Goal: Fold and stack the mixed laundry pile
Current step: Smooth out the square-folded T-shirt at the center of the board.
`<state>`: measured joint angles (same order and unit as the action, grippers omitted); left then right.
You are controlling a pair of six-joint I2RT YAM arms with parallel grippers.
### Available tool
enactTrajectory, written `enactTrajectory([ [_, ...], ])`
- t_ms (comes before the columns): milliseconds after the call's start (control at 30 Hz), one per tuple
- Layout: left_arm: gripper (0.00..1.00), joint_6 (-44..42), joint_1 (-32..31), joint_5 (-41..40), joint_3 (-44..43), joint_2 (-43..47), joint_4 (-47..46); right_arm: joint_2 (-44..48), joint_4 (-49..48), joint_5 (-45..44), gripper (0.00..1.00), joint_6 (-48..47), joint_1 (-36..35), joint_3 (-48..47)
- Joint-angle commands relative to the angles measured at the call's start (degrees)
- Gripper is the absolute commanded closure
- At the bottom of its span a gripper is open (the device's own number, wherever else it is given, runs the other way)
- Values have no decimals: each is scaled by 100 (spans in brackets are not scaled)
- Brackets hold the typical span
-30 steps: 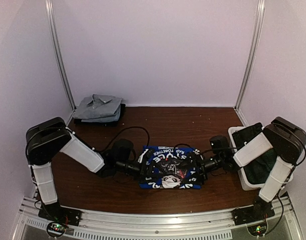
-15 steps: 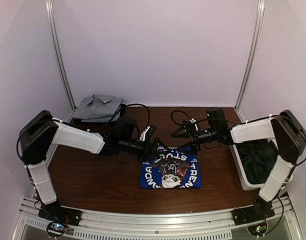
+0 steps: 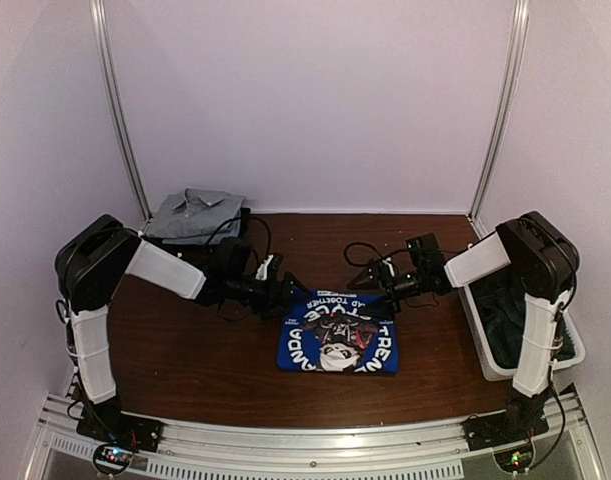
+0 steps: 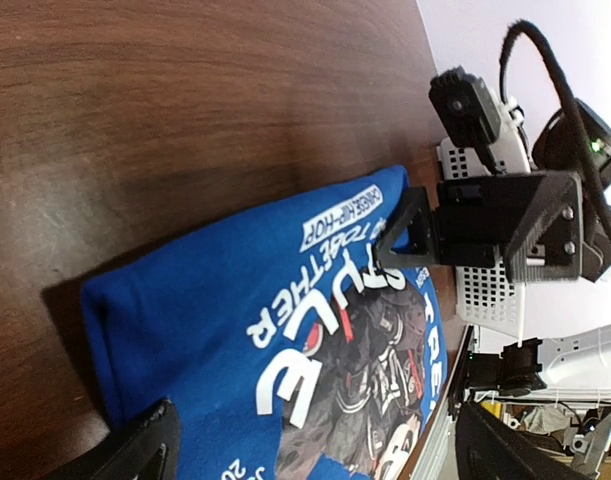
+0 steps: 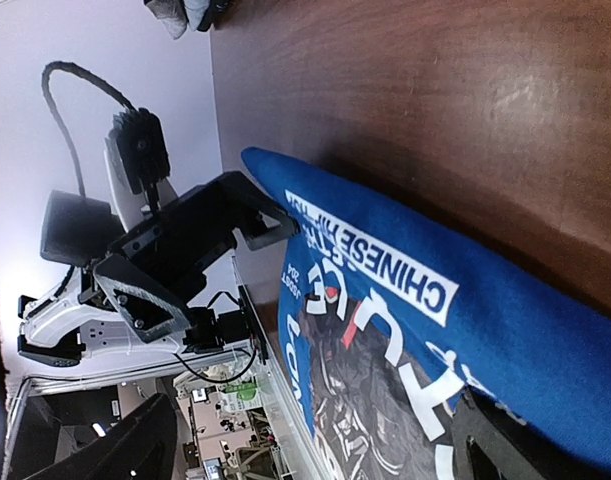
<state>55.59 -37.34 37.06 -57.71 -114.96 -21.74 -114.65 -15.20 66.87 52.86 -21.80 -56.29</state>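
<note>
Shirt (image 3: 337,338) lies free, far edge between left gripper (image 3: 283,279) and right gripper (image 3: 372,279).

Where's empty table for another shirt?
Bare table lies at the back, between the grey shirt and the bin, and front left of the blue shirt. It's crowded along its far edge, where the left fingers and right fingers hover.

A folded royal-blue cloth T-shirt with a printed front (image 3: 338,336) lies flat, centre near, on the dark brown wooden table (image 3: 185,350). Over its far edge the left gripper (image 3: 285,284) and the right gripper (image 3: 365,278) face each other, jaws spread and empty. A folded light grey shirt (image 3: 195,215) sits far left. The white rectangular plastic bin (image 3: 485,358) on the right holds dark green cloth (image 3: 497,318).
</note>
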Motion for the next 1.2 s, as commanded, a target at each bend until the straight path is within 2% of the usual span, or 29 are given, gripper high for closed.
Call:
enactTrajectory([
  [0, 2, -872, 195, -364, -277, 214, 1375, 493, -207, -81, 3, 352, -597, 443],
  [100, 2, -1369, 183, -514, -719, 480, 2278, 1070, -196, -134, 3, 537, -809, 639],
  [200, 2, -1770, 62, -886, -867, 1077, 3156, 1594, 727, -304, 3, -53, -548, 479],
  [300, 2, -2046, -77, -960, -771, 1503, 3667, 1617, 1753, -448, 3, -865, -457, 46],
  [333, 2, -2109, -160, -858, -720, 1560, 3713, 1508, 1917, -409, 3, -975, -475, -51],
  [400, 2, -2059, -375, -560, -576, 1545, 3595, 1256, 1618, -263, 6, -870, -527, -76],
  [500, 2, -1685, -734, -218, -79, 1417, 2852, 779, 1020, -36, 14, -633, -570, -40],
  [600, 2, -1404, -853, -161, 228, 1147, 2456, 370, 1003, 21, 25, -777, -570, -40],
  [667, 2, -1517, -791, -288, 130, 980, 2602, 302, 1072, -32, 27, -900, -579, 58],
  [800, 2, -2221, -502, -766, -498, 535, 3452, 499, 996, -134, 28, -819, -895, 459],
  [900, 2, -2448, -110, -1236, -823, 229, 3799, 724, 840, -118, 29, -538, -1246, 525],
  [967, 2, -2729, 59, -1476, -1064, 274, 4003, 1002, 753, -171, 30, -355, -1237, 499],
  [1067, 2, -3300, -89, -1724, -1382, 703, 4232, 1577, 1194, -426, 30, -375, -912, 360],
  [1167, 2, -3897, -529, -2106, -1536, 1269, 4385, 2173, 1835, -787, 31, -510, -587, 307],
])
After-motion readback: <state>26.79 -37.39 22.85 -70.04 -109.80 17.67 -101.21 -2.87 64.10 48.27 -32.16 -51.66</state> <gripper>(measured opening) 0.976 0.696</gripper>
